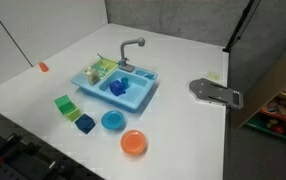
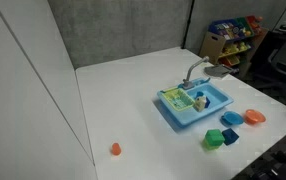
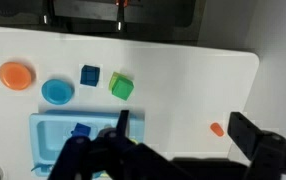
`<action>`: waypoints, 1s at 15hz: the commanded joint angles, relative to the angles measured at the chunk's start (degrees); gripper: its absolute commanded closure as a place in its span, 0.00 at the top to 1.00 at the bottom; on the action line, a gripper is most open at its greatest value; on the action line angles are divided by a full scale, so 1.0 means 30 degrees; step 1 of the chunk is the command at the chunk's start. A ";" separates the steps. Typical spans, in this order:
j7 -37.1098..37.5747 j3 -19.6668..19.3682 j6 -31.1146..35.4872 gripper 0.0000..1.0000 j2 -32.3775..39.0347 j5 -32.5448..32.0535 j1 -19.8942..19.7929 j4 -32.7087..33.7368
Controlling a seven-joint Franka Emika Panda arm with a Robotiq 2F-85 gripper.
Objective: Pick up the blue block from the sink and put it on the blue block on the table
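Inside the sink (image 1: 143,97) lies the blue block (image 1: 118,87)

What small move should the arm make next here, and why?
Probably bring the open claw down over the sink, centred above the blue block in its basin. The claw holds nothing and, by the wrist view, hangs well above the table; the block lies in the sink, not yet on the darker blue cube.

Bright, even light on the white table (image 1: 183,130), soft shadows; wrist view's foreground dark and blurred.
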 commanded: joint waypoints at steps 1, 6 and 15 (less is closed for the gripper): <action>-0.0189 0.0191 -0.0093 1.00 -0.0013 0.0159 -0.0302 0.0056; -0.0189 0.0191 -0.0093 1.00 -0.0012 0.0159 -0.0302 0.0056; -0.0039 -0.0144 -0.2232 1.00 0.1683 -0.0457 -0.1403 0.3056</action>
